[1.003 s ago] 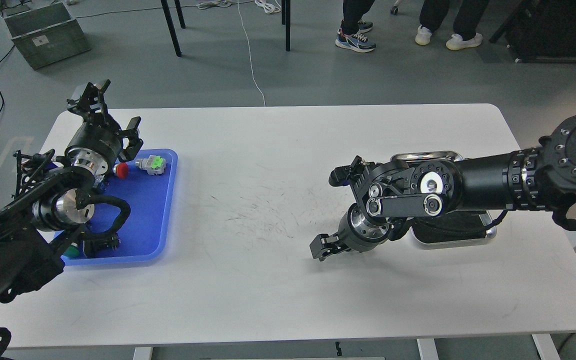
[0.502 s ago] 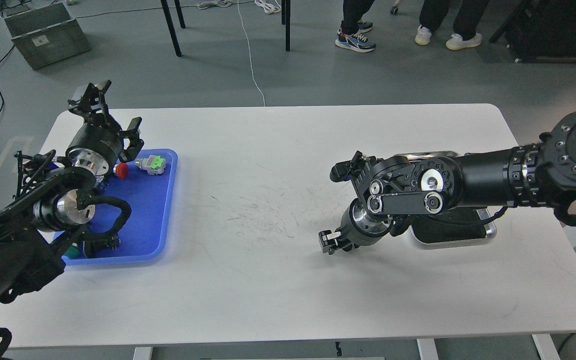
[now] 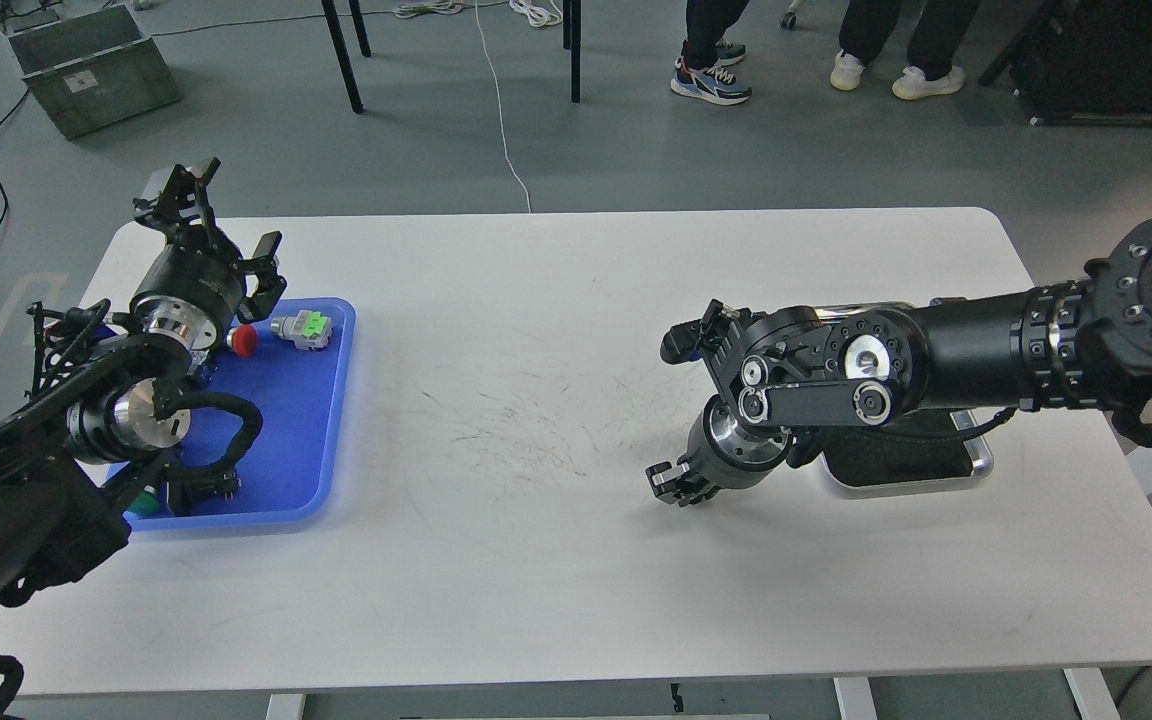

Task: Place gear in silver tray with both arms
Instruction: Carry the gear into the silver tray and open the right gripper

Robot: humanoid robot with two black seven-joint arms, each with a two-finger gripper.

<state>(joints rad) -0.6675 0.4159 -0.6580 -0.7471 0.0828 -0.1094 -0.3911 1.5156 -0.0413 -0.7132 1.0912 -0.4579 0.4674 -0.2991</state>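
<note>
The gear cannot be picked out; judging by the right pincer's closing low over the table, it is likely at that pincer's fingertips; the left pincer hovers by the blue tray (image 3: 301,440) at the tabletop's (image 3: 536,560) left, fingers spread, empty; the silver tray (image 3: 976,465) sits right, mostly under the right arm; the right pincer (image 3: 671,485) is low beside it, its state unclear; lift the gear with the right pincer next, then carry it to the silver tray.

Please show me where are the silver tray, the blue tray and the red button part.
silver tray (image 3: 982,462): head view, right front rim corner.
blue tray (image 3: 286,450): head view, bare floor.
red button part (image 3: 247,341): head view, red cap.
</note>
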